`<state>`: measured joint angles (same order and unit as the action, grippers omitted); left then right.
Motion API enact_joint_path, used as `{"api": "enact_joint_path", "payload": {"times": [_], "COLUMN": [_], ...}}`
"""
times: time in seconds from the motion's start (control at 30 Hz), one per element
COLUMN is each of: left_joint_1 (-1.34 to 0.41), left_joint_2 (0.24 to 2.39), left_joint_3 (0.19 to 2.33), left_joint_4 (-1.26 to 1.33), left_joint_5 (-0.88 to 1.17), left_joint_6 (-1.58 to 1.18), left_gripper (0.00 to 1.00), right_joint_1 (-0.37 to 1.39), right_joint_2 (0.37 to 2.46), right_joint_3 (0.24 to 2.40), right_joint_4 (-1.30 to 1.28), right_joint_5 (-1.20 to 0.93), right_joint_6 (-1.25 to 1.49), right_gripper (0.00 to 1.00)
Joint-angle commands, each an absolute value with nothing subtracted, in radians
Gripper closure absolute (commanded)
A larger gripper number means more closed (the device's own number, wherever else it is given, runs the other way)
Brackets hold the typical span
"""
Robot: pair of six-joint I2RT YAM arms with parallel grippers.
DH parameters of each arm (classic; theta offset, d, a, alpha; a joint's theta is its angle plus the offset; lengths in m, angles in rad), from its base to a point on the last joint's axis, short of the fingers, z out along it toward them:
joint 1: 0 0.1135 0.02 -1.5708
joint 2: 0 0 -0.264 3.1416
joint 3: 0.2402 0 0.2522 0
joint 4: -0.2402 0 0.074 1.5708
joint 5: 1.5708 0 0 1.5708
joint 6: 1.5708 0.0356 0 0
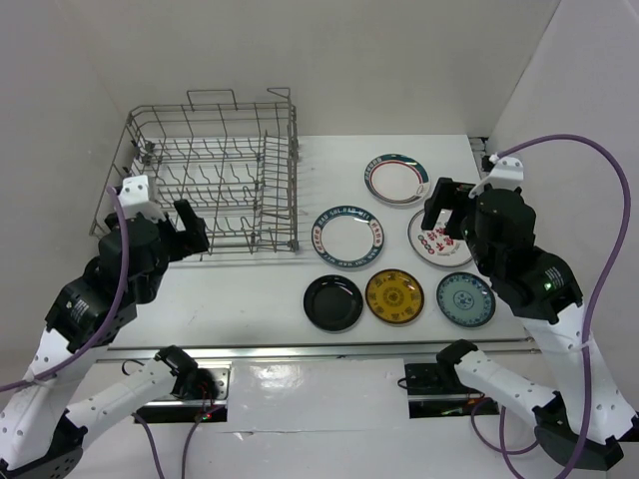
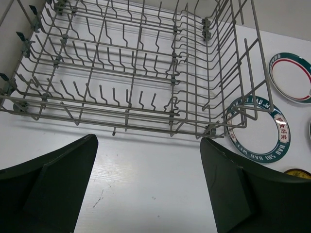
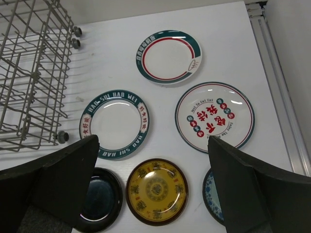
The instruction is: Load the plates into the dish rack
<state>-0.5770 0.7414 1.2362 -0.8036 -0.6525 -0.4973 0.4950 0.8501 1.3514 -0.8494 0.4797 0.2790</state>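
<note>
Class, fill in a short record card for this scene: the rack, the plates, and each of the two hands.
rack: dish rack, back left on the table, no plates in it
large plates: green-and-red-rimmed plate, lettered plate, red-patterned plate, flat on the table right of the rack
small plates: black plate, yellow plate, teal plate, in a row nearer the arms
left hand: open, empty, at the rack's near side
right hand: open, empty, above the plates

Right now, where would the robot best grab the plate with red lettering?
Probably by the rim: the red-lettered plate lies flat on the table, so only its edge offers a hold. The open right gripper could come down from above at the plate's right side, where nothing crowds it.
</note>
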Motion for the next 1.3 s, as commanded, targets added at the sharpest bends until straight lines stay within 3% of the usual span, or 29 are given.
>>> {"api": "enact_joint_path", "payload": {"times": [0.0, 0.2, 0.37, 0.73, 0.97, 1.27], "left_joint_1": [-0.574, -0.574, -0.574, -0.574, -0.574, -0.686], "left_joint_2": [0.736, 0.701, 0.631, 0.785, 1.046, 1.360], "left_joint_3": [1.218, 1.051, 0.673, 0.390, 0.164, 0.233], "left_joint_4": [-0.769, -0.657, -0.294, -0.017, 0.434, 0.615], "left_joint_5": [-0.615, -0.234, 0.104, 0.153, 0.189, 0.129], "left_joint_6": [-0.512, -0.650, -0.813, -0.903, -1.009, -1.045], "left_gripper": [0.00, 0.00, 0.00, 0.01, 0.04, 0.09], "right_joint_1": [0.495, 0.495, 0.495, 0.495, 0.486, 0.477], "right_joint_2": [0.850, 0.831, 0.831, 0.831, 0.821, 0.802], "right_joint_3": [1.371, 1.324, 1.315, 1.322, 1.322, 1.332], "right_joint_4": [-0.825, -0.804, -0.795, -0.772, -0.762, -0.753], "right_joint_5": [0.499, 0.446, 0.400, 0.345, 0.316, 0.305], "right_joint_6": [0.267, 0.247, 0.247, 0.238, 0.229, 0.229], "right_gripper": [0.00, 0.00, 0.00, 0.00, 0.00, 0.00]}}
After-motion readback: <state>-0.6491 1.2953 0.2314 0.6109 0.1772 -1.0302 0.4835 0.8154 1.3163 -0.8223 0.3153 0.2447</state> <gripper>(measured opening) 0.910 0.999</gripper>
